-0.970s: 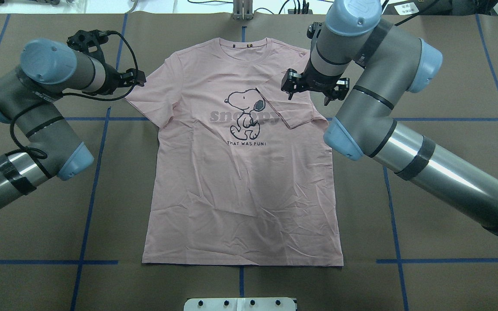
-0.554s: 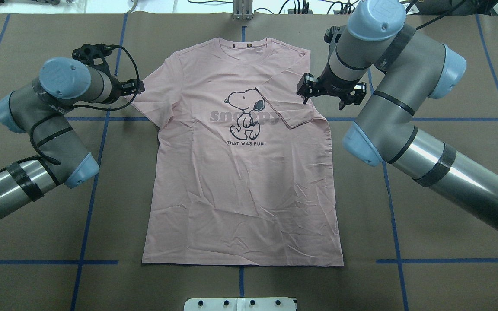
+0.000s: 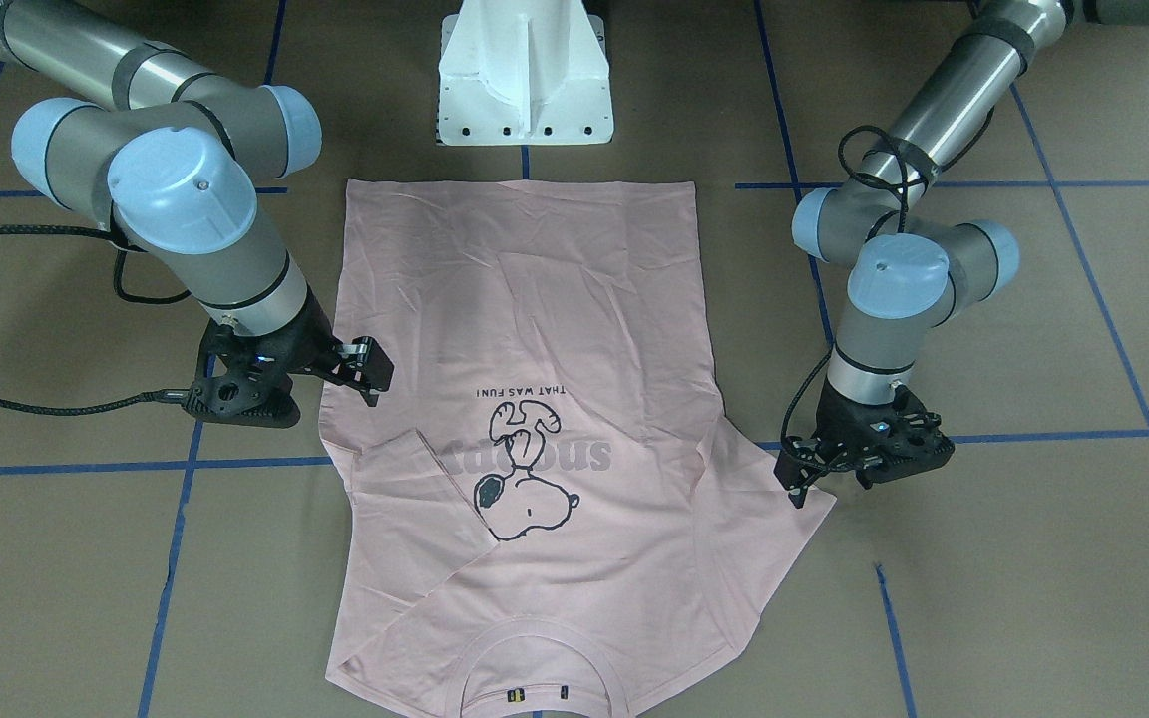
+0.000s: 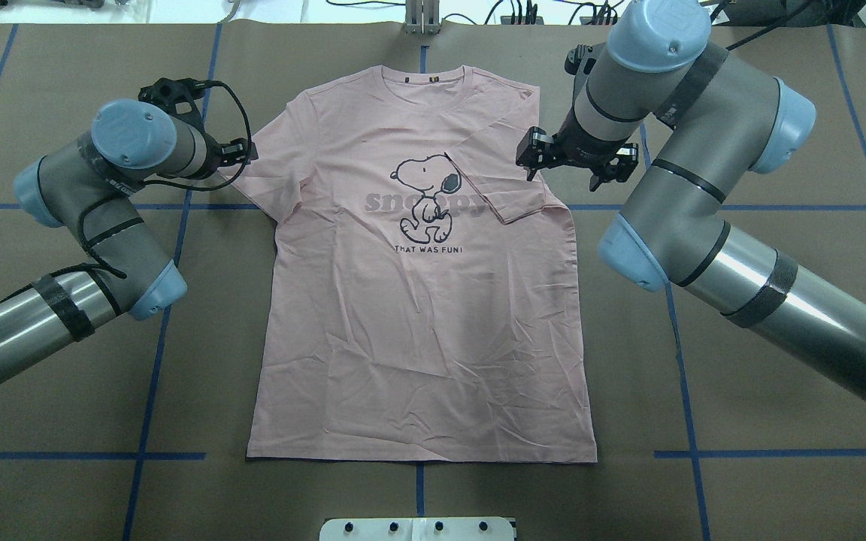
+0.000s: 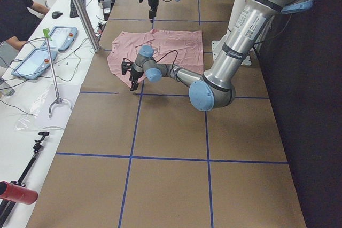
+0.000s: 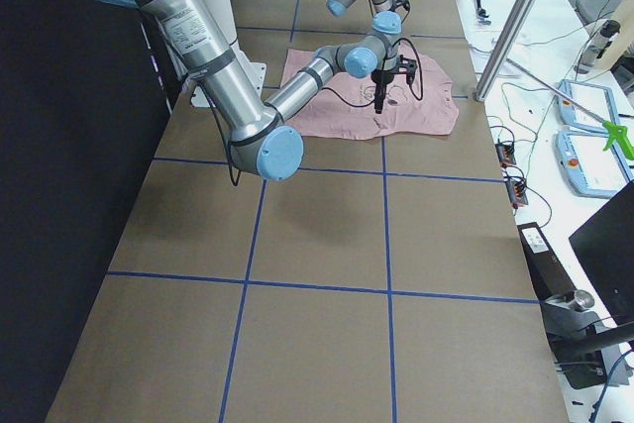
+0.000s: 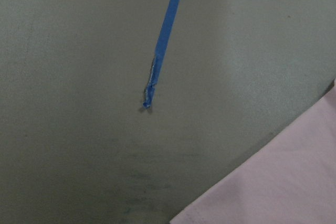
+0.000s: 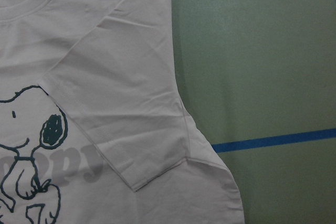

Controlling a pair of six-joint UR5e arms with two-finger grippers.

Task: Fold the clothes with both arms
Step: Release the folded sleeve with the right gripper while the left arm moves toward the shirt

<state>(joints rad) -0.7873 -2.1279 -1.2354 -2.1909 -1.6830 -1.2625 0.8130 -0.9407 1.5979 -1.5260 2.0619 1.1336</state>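
Note:
The pale pink T-shirt [image 4: 418, 315] lies flat on the brown table, print up and collar away from the robot. One sleeve [image 4: 504, 188] is folded inward over the end of the grey lettering, which also shows in the right wrist view [image 8: 121, 114]. My right gripper [image 4: 564, 171] hovers open well above that shoulder's outer edge [image 3: 370, 369], holding nothing. The other sleeve [image 4: 267, 165] lies spread out flat. My left gripper [image 4: 241, 154] stands open at its outer tip [image 3: 827, 486], fingers pointing down. Only that sleeve's hem corner [image 7: 278, 182] shows in the left wrist view.
The white pedestal base [image 3: 525, 80] stands at the shirt's hem side. Blue tape lines [image 4: 170, 300] cross the brown table cover. In the exterior left view a person [image 5: 16, 9] sits at a side bench with tablets [image 5: 61, 36] and cables.
My right gripper has shifted slightly outward above the shirt's outer edge, then held still. My left arm has swung slightly toward the spread sleeve. The shirt has not moved.

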